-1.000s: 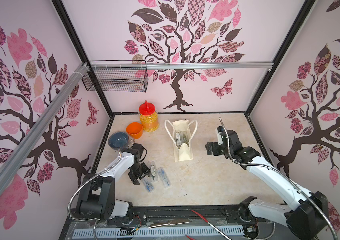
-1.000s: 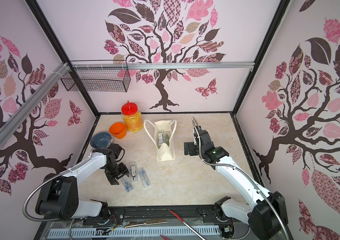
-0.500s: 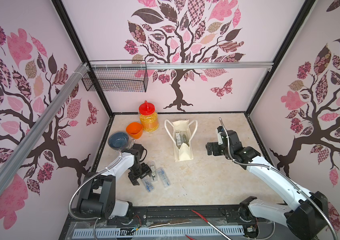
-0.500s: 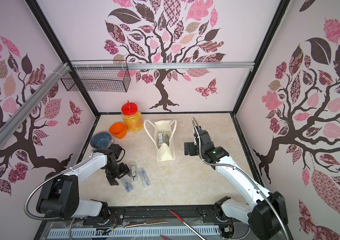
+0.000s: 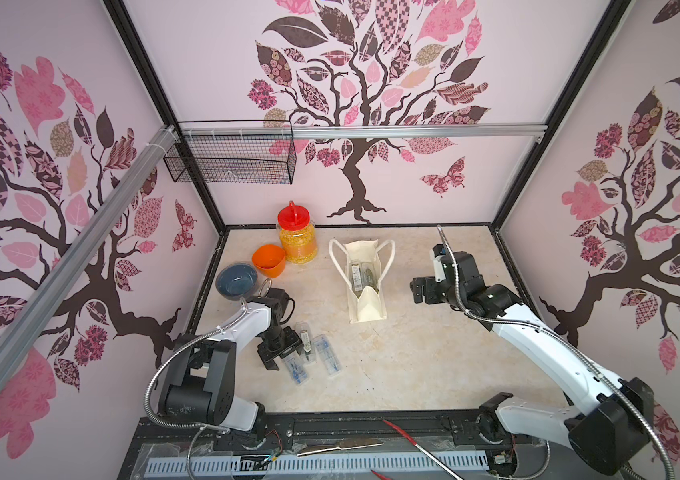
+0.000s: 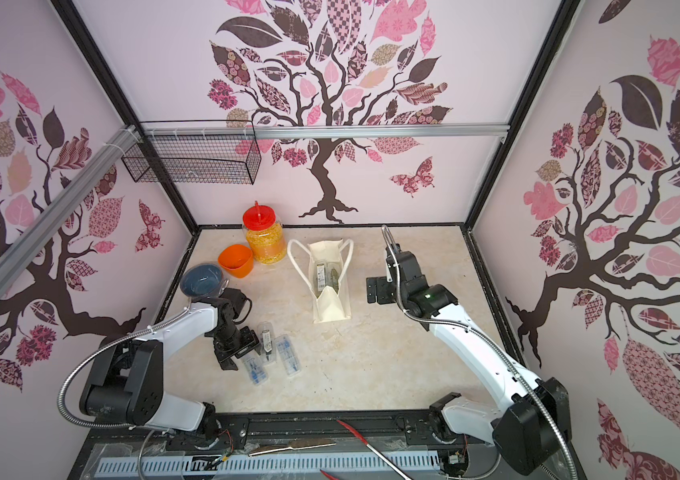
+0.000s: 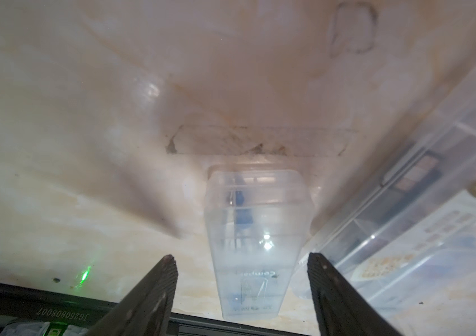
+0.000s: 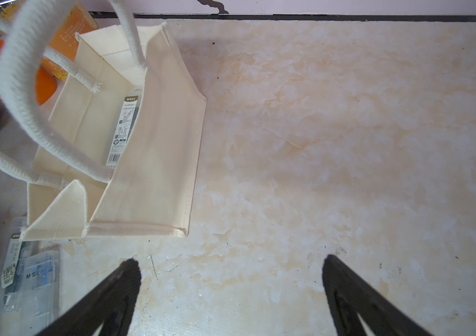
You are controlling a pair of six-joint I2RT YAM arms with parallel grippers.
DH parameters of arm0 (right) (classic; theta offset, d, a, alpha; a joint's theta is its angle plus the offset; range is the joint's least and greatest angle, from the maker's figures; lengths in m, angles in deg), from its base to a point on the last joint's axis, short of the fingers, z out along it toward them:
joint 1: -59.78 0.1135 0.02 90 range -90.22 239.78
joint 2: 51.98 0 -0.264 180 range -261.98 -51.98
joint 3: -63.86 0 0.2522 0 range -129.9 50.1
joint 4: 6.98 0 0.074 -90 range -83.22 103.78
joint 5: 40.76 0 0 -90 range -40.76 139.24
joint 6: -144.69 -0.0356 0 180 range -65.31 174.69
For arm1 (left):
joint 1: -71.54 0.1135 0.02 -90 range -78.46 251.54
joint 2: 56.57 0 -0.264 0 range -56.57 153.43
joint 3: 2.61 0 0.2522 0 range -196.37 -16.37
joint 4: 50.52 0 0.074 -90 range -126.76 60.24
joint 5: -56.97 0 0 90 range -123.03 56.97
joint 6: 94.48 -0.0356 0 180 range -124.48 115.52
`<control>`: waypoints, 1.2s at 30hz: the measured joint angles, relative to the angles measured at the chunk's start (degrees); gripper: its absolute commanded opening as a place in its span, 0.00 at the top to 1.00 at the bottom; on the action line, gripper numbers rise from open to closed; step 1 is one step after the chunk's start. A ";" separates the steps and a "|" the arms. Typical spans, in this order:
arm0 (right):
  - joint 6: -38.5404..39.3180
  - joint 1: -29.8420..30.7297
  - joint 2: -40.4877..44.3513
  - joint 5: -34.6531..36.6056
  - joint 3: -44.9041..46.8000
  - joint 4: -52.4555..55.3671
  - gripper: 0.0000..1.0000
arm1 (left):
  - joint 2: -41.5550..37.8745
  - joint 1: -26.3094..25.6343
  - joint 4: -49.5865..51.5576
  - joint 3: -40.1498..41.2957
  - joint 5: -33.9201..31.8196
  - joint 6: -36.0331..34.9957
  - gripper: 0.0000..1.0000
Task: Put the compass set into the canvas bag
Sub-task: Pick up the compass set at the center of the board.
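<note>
We see our left pincer (image 7: 241, 257) open astride a clear compass set (image 7: 255, 229) lying flat on the counter (image 5: 413, 353), its fingers clear of the case on both sides, with two more cases (image 5: 327, 357) just beside it. The canvas bag (image 5: 365, 309) stands upright mid-counter, well apart, with a packaged set (image 8: 122, 128) inside. Our right pincer (image 8: 231, 259) hangs open over the counter beside the bag.

The canvas bag (image 5: 367, 307) stands mid-table with a compass set (image 5: 357, 272) lying inside it. Left of it sits a jar (image 5: 296, 243), with a bowl (image 5: 268, 260) just beside. Three more compass sets (image 5: 327, 356) lie side by side nearer the front, left of the bag.
</note>
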 measured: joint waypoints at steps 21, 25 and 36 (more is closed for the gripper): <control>0.44 -0.07 -0.02 0.33 0.02 0.48 0.00 | 2.51 0.31 -0.76 0.46 0.28 -0.83 0.59; 0.42 -0.07 -0.02 0.33 0.04 0.44 0.00 | 2.14 0.31 -0.50 0.42 0.11 -1.42 0.60; 0.44 -0.07 -0.02 1.09 0.42 -0.61 0.00 | -4.74 0.42 3.37 -3.98 -2.78 -2.51 0.57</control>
